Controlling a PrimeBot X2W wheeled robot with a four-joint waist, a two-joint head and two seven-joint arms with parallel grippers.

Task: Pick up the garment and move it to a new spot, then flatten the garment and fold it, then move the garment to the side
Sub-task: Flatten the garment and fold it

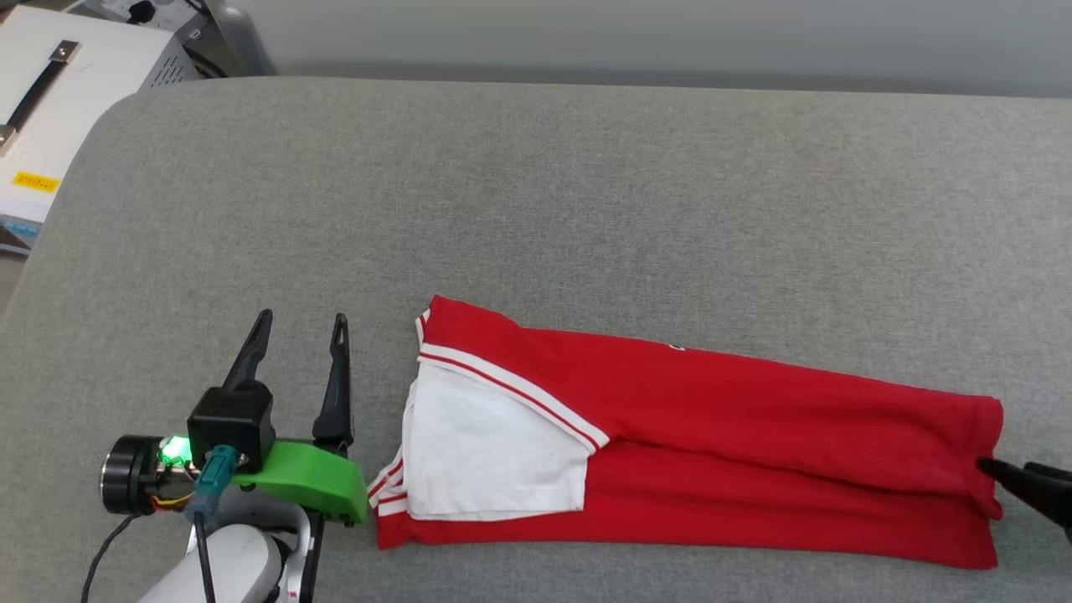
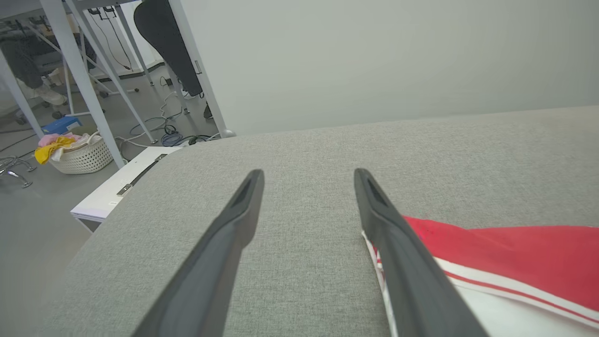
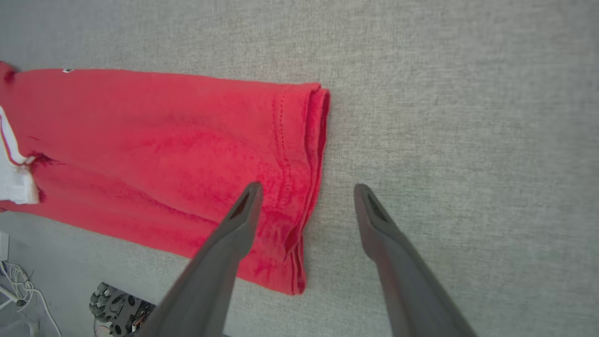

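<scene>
While the garment (image 1: 687, 435) lies folded, left gripper (image 1: 301, 316) and right gripper (image 3: 306, 187) both sit spread wide, gripping nothing. White basket (image 2: 86, 161) holds yellow and pink cloths (image 2: 52, 146)

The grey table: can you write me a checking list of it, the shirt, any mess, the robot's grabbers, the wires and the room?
Surface: grey fabric table, smooth.
Job's things: garment folded into a long strip, lying flat, white sleeve on top.
Clutter: nothing seen.
Grippers: left gripper open beside the sleeve end; right gripper open at the hem end.
Cables: wires at the left wrist; cables on the floor.
Surroundings: white box, laundry basket, pale wall.
</scene>
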